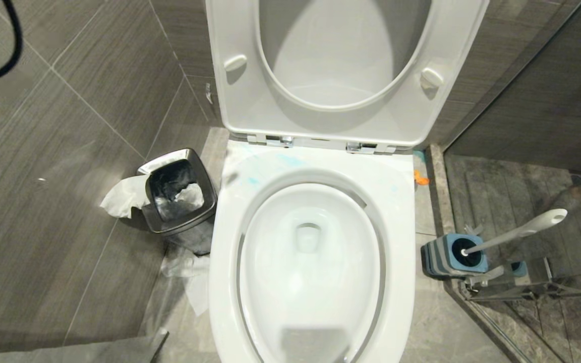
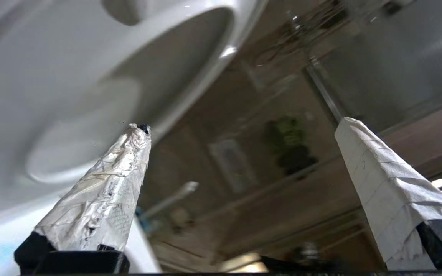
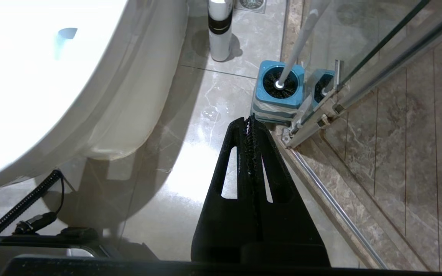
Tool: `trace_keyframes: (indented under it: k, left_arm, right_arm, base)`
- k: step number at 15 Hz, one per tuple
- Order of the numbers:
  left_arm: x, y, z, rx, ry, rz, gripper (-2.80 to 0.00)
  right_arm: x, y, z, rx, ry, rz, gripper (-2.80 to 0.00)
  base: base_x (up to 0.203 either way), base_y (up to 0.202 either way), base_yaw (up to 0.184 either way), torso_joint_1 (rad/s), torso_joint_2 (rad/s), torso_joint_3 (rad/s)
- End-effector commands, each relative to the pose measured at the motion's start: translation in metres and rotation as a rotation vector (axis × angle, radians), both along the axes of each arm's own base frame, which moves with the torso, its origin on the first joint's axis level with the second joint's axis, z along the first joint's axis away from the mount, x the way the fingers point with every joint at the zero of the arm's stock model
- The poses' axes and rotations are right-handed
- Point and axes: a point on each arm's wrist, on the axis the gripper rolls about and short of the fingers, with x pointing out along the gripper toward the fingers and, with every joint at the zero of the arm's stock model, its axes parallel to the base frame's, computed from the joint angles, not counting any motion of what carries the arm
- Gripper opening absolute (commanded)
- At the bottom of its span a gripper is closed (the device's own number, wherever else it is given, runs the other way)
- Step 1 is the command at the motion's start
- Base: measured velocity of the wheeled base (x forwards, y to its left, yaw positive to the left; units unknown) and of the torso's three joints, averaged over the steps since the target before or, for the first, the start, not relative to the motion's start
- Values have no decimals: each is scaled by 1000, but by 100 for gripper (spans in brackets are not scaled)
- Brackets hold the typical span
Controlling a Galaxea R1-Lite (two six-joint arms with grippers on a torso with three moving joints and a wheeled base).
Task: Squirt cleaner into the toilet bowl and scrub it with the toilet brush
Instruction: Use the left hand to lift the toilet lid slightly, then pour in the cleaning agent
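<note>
Grey-tiled bathroom w/ marbled floor, glass shower partition on right side; toilet bowl centred, seat + lid up, steel bin w/ tissue to its left. Toilet brush stood in blue holder by the glass, just beyond right gripper, which was clenched, empty. Left gripper was spread wide, holding nothing, beside the raised seat; brush appeared blurred, well apart from it.

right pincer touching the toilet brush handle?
Apart. The right wrist view shows the right pincer shut, with its tips at the near edge of the blue holder, clear of the toilet brush handle.
</note>
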Motion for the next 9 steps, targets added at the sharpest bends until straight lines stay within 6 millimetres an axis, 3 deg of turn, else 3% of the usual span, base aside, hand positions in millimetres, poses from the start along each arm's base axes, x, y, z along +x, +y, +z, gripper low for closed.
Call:
trace_keyframes:
  k: [1,4,9]
  left_arm:
    - [-36,24,15,-28,0,52,0]
    - [-19,37,7,101,-162,225,0]
    - [1,40,-21,488,-386,524,0]
  right_arm:
    - [0,0,0,0,2,-1,-280]
    - [0,0,0,0,3,1,-280]
    - [0,0,0,0,2,1,-280]
  base:
    - [0,0,0,0,0,0]
    - [0,0,0,0,0,0]
    - [0,0,0,0,0,0]
